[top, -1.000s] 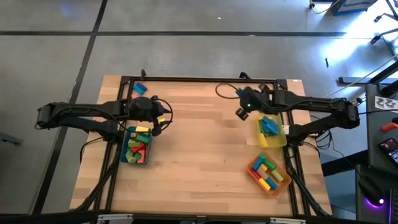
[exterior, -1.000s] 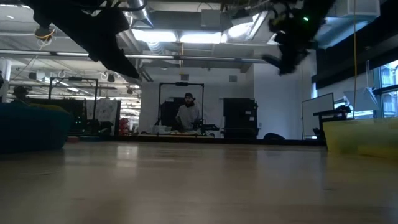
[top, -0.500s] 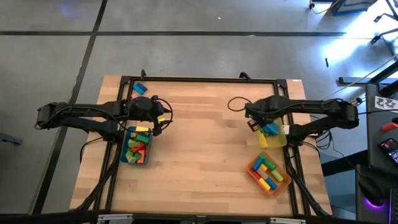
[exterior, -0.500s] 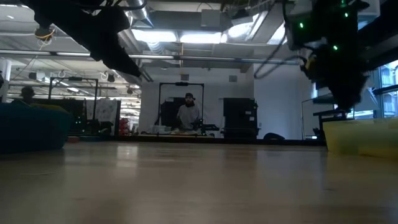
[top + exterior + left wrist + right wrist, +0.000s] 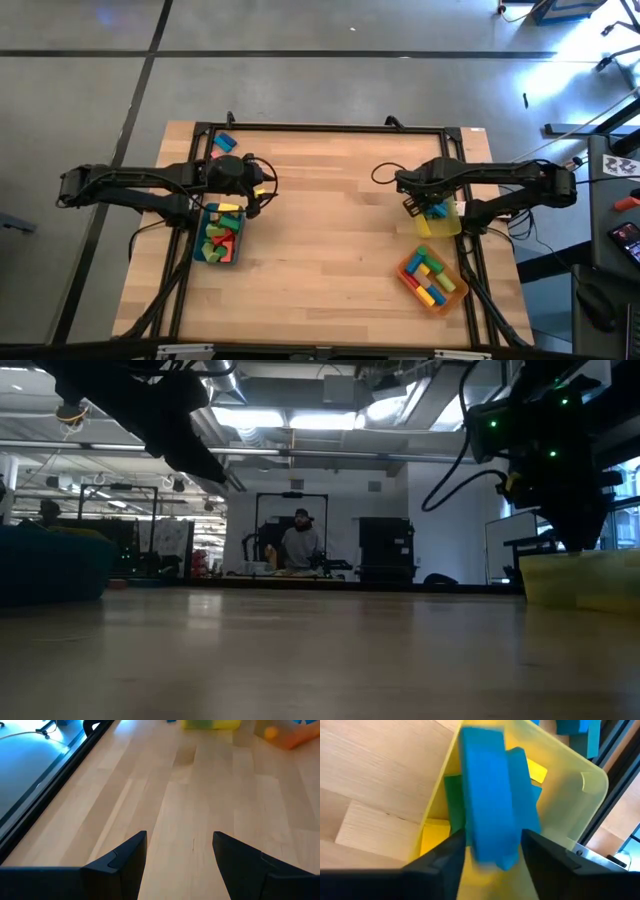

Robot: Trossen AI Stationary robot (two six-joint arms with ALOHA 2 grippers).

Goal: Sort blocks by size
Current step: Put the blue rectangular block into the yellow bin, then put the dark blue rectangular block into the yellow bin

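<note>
Nearly done: right tool over the yellow tray, fingers loosening around a blue block; left tool spread, empty; three blocks remain at the bench's far-left corner.

Blocks sorted into 3 trays; blue bar upright between right hand's fingers.

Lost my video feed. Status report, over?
Right gripper over yellow tray, blue block between its fingers. Left gripper open, empty, above bare table. Nothing blocking.
</note>
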